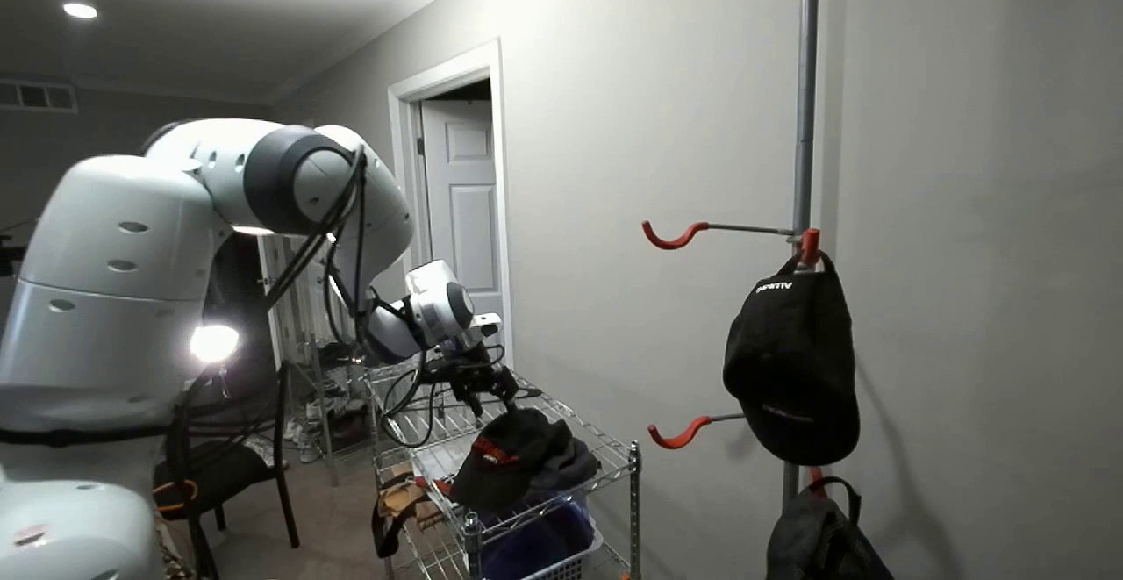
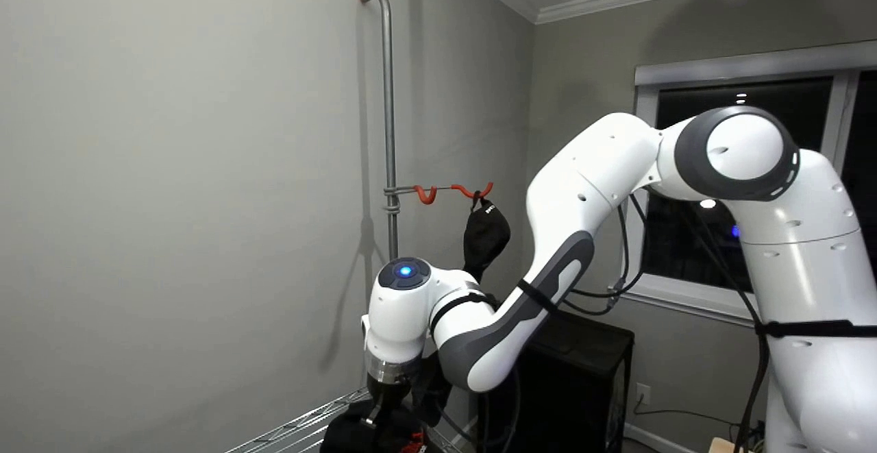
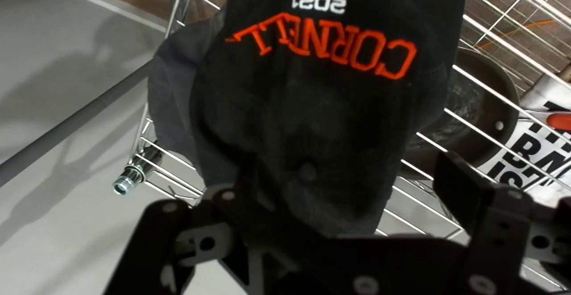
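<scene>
Black two-finger pincer (image 3: 350,165) nearest my wrist camera: released, fingers (image 3: 461,192) spread wide. Black fabric baseball cap (image 3: 308,107) with orange CORNELL lettering sits just below its fingertips, on the chrome wire rack (image 1: 635,497), overlapping a dark grey fabric piece (image 3: 176,94). From my wrist view one finger crosses the cap's edge, the other's off its side; can't tell contact.

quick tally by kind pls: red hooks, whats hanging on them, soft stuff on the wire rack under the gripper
Red hooks: 4
Dark things hanging on them: 2
Black cap on the wire rack: 1
Dark grey soft thing there, partly covered by the cap: 1
Total: 8
</scene>
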Motion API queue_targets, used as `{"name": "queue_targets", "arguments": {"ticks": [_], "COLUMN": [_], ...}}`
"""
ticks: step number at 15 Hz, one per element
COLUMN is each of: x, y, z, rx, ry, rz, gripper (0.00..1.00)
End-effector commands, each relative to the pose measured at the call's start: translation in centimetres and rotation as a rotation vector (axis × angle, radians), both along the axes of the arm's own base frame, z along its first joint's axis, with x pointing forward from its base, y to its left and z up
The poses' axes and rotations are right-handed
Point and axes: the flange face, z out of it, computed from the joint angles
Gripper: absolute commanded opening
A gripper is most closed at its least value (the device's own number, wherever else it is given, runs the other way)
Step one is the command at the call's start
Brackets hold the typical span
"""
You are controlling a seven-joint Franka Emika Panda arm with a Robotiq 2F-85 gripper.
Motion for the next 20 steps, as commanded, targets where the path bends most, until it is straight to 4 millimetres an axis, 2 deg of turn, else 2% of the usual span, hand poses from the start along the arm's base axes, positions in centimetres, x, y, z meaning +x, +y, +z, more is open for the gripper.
{"name": "queue_targets", "arguments": {"ticks": [1,7,8,9,11,12,20], "x": [1.8,3.5,3.9,4.1,4.7,4.8,5.6], "y": [2.3,3.5,3.4,3.1,2.7,2.5,1.3], "z": [-2.1,-4.0,-4.2,-4.3,-4.3,-4.3,-3.8], "rx": [-0.016,-0.032,-0.042,-0.05,-0.055,-0.056,-0.06], "ry": [0.024,0.025,0.016,0.009,-0.002,-0.004,-0.016], "rz": [0.021,-0.004,-0.01,-0.011,-0.026,-0.03,-0.06], "gripper": [1.0,1.0,0.96,0.74,0.69,0.64,0.1]}}
